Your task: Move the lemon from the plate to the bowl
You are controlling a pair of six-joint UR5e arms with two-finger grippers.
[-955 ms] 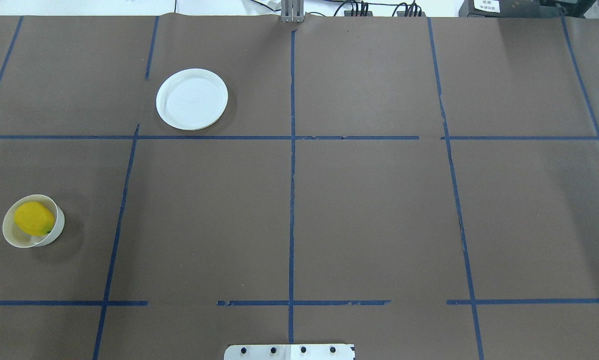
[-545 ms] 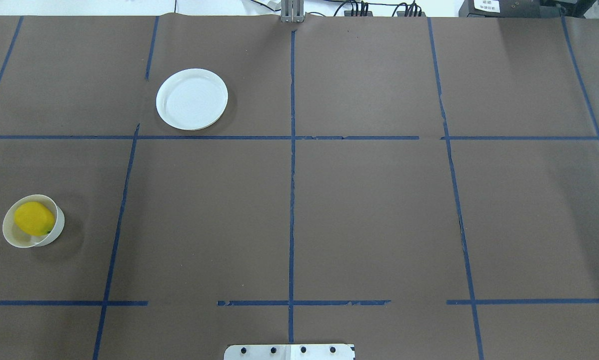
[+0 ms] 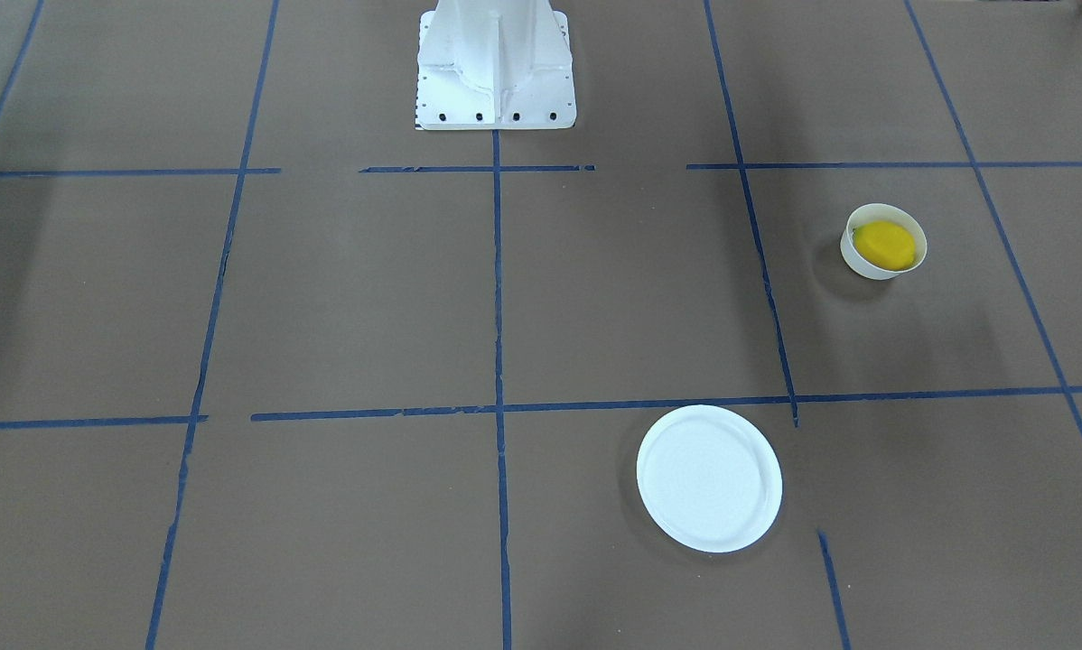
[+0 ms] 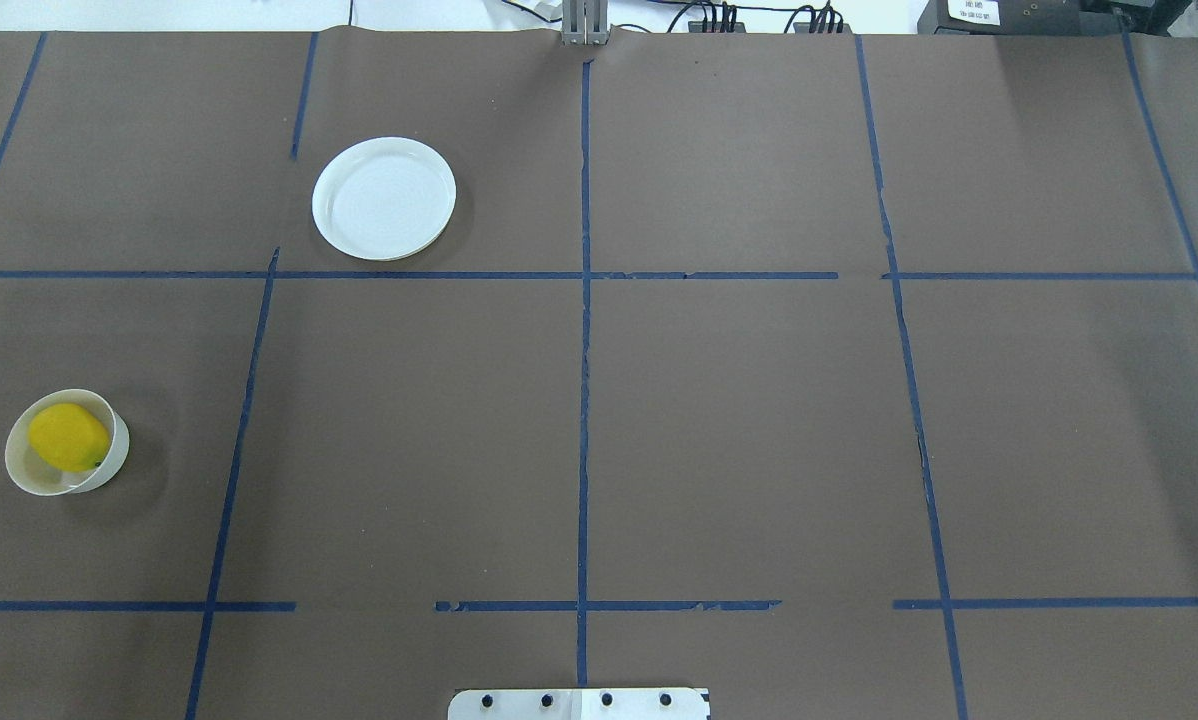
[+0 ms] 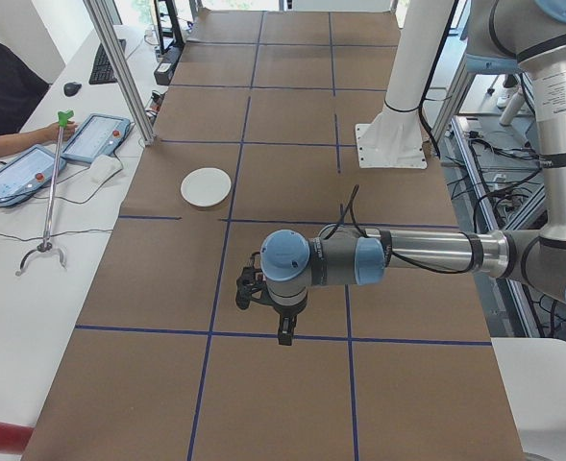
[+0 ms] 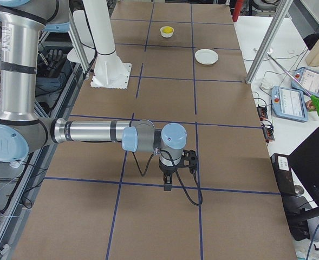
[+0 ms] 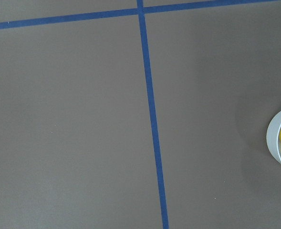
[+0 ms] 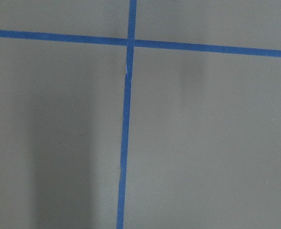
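As you look forward from behind the robot, its white metal base plate (image 4: 579, 704) sits at the nearest edge of the brown paper-covered table (image 4: 759, 430), which blue tape lines (image 4: 583, 400) divide into squares. Each arm stretches out level above that paper. The left gripper (image 5: 283, 336) and the right gripper (image 6: 167, 187) both hang pointing straight down. They show only in the side views, so you cannot tell how far either is parted, but both grip nothing.

Farther out, on the robot's left, the small bright yellow rounded lemon (image 4: 67, 437) lies inside the small deep round white bowl (image 4: 29, 478) and fills most of it. The left wrist camera catches only a sliver of that bowl and lemon at its right edge.

Farthest away and well apart from the bowl, the wide flat round white plate (image 4: 384, 198) lies with its whole pale face showing.
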